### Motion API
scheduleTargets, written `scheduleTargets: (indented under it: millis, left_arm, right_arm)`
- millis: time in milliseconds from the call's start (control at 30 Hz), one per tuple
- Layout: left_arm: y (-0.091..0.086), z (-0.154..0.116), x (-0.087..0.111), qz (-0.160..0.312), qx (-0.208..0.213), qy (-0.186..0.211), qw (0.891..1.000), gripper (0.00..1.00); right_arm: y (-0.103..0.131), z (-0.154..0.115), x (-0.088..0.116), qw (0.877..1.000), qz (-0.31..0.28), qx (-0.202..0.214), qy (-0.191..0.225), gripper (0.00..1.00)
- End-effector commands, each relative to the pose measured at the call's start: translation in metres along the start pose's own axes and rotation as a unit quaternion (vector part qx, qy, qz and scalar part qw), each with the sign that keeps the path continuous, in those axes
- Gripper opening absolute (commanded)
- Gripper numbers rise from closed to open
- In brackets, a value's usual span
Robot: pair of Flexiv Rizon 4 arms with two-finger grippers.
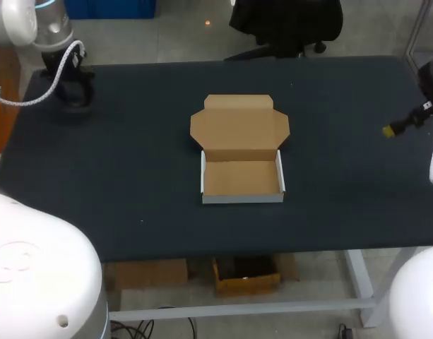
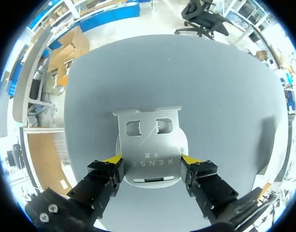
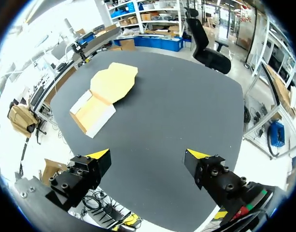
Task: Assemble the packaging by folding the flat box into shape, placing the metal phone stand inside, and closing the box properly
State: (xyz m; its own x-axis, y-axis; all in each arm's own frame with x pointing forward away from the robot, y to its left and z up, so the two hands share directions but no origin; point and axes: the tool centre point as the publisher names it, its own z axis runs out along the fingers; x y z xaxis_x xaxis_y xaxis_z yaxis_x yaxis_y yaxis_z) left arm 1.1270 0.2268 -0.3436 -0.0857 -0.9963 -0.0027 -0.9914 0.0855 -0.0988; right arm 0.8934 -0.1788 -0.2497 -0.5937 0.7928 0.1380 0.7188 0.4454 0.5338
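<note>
At the counter's far left corner: left end effector, held above the surface. Its two yellow tips meet opposite edges of the metal phone stand, so it is closed on the stand. The stand is held off the counter between the fingers, its slotted plate pointing ahead of them. In the head view the arm hides the stand.

At the counter's middle: cardboard box, folded into a shallow white-walled tray. Its brown lid is laid open flat on the far side, and the interior is bare.

Over the counter's right edge: right end effector, fingers spread wide, holding nothing. The box lies well ahead of it and well apart from both end effectors.
</note>
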Motion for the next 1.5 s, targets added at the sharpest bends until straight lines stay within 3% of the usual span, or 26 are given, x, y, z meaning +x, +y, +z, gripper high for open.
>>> scheduleTargets:
  millis: [33,267,500,733,1100,1300,1500]
  left_arm:
    - [0.014,-0.01,0.01,0.009,0.05,-0.008,0.999,0.0]
    - [0.026,-0.022,0.022,0.03,0.056,-0.009,0.998,0.0]
    - [0.037,-0.031,0.033,0.045,0.063,-0.012,0.997,0.0]
    - [0.043,-0.036,0.042,0.053,0.07,-0.016,0.996,0.0]
    - [0.052,-0.048,0.051,0.062,0.081,-0.017,0.995,0.0]
    - [0.056,-0.051,0.056,0.066,0.083,-0.019,0.994,0.0]
    - [0.058,-0.052,0.059,0.068,0.084,-0.019,0.994,0.0]
  right_arm:
    - [-0.002,0.004,-0.001,0.987,-0.129,-0.052,0.083,1.0]
    - [0.006,0.014,0.007,0.962,-0.22,-0.079,0.139,1.0]
    - [0.012,0.026,0.024,0.928,-0.301,-0.056,0.211,1.0]
    - [0.008,0.033,0.042,0.905,-0.34,-0.038,0.255,1.0]
    - [0.004,0.065,0.058,0.892,-0.36,0.023,0.274,1.0]
    - [0.007,0.075,0.067,0.888,-0.368,0.029,0.273,1.0]
    - [0.01,0.078,0.074,0.895,-0.367,0.031,0.25,1.0]
